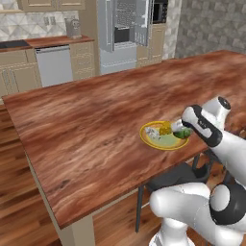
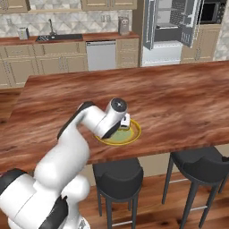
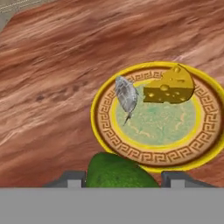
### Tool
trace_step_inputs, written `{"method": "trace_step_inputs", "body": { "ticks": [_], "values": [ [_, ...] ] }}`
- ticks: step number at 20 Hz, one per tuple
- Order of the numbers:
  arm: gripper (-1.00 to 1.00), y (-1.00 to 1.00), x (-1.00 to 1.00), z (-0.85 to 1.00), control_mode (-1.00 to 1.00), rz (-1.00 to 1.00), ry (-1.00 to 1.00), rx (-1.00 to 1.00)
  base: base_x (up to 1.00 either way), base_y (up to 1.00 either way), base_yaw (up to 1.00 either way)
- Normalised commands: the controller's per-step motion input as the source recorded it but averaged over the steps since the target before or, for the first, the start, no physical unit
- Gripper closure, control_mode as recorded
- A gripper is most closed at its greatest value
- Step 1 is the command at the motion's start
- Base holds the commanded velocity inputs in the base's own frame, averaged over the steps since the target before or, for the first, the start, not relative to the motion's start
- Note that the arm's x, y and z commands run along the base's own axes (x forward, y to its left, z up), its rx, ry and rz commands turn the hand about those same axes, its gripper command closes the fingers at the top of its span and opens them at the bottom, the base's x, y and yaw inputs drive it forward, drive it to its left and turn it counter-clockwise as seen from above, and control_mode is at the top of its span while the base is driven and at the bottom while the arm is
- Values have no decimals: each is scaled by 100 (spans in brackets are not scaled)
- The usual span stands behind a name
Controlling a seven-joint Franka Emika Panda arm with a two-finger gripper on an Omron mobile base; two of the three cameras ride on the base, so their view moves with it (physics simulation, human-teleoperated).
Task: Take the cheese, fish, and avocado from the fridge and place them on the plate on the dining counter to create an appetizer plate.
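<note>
So the yellow plate (image 3: 101, 131) sits right of center in the hand view, on the dining counter (image 3: 52, 78), with 2 things in it already: the fish (image 3: 126, 95) on its left side and the cheese (image 3: 170, 86) at the upper right, just apart. The gripper (image 3: 120, 178) at the bottom edge is clamped around the avocado (image 3: 118, 171), hanging over the plate's near rim. Fridge (image 1: 126, 30) stands open, top center of the left base view.

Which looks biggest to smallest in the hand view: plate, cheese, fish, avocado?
1. plate, by far.
2. avocado, though it sits between the jaws nearest the camera and is cut off, so unsure.
3. cheese.
4. fish, close to the cheese.
</note>
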Motion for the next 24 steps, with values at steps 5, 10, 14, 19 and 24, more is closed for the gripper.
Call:
{"method": "trace_step_inputs", "body": {
  "ticks": [5, 10, 14, 19, 24],
  "values": [
    [100, 0, 63, -43, -100, 23, 6, 0, 0, 0, 0],
    [100, 0, 30, -42, -100, 15, 0, 0, 0, 0, 0],
    [100, 0, 13, -35, -100, 11, 0, 0, 0, 0, 0],
    [100, 0, 24, -32, -100, 11, 0, 0, 0, 0, 0],
    [100, 0, 45, -17, -100, 8, 0, 0, 0, 0, 0]
  ]
}}
